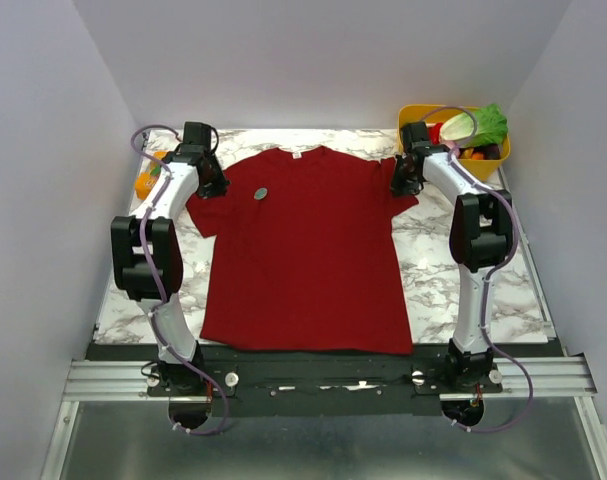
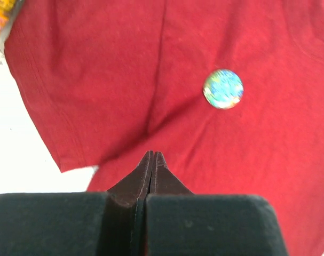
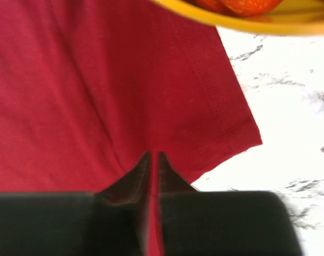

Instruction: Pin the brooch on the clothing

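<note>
1. We see the dark red shirt (image 1: 303,260) spread flat on the marble table (image 1: 433,270), collar toward 12 o'clock.
2. The brooch (image 1: 260,193) sits on the chest, at about 11 o'clock from the shirt's middle.
3. Our left gripper (image 2: 152,156) is at the sleeve with its fingers pressed together; the brooch (image 2: 223,89) lies at 3 o'clock from its tips.
4. Our right gripper (image 3: 152,156) is over the other sleeve, with red fabric showing between its fingers.
5. A yellow basket (image 1: 413,115) stands at its 1 o'clock.

Lab enclosure, white walls (image 1: 313,60), marble tabletop (image 1: 433,260)
</note>
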Available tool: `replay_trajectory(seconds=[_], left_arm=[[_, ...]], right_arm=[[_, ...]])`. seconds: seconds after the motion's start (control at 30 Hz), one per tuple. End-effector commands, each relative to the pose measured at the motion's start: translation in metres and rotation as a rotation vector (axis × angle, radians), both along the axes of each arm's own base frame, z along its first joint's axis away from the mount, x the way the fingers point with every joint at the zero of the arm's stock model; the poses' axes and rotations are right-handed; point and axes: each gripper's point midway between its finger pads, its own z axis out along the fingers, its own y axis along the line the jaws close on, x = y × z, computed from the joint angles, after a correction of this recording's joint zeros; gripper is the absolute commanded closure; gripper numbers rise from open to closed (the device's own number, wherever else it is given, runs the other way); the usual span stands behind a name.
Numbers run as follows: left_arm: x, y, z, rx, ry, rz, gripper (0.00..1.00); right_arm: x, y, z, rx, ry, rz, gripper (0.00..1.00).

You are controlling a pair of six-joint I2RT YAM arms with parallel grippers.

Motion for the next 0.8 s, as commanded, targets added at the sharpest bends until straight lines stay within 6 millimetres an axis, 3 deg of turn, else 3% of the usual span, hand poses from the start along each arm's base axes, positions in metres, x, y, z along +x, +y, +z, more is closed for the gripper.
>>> replay_trajectory(seconds=[0.0,0.4,0.73,0.77], left_arm=[[0.006,0.013,-0.018,0.045,0.042,0.007,1.00],[0.010,0.021,-0.040,0.023,0.054,0.016,1.00],[0.010,0.020,-0.060,-0.006,0.100,0.031,1.00],[0.010,0.031,-0.061,-0.014,0.103,0.057,1.00]], right_arm=[[-0.005,0.001,-0.013,0.037,0.063,-0.011,0.99],[-0.007,0.000,-0.006,0.158,0.082,-0.081,0.99],[-0.021,-0.025,-0.020,0.129,0.169,-0.264,0.99],[-0.022,-0.027,-0.020,0.119,0.177,-0.282,0.99]])
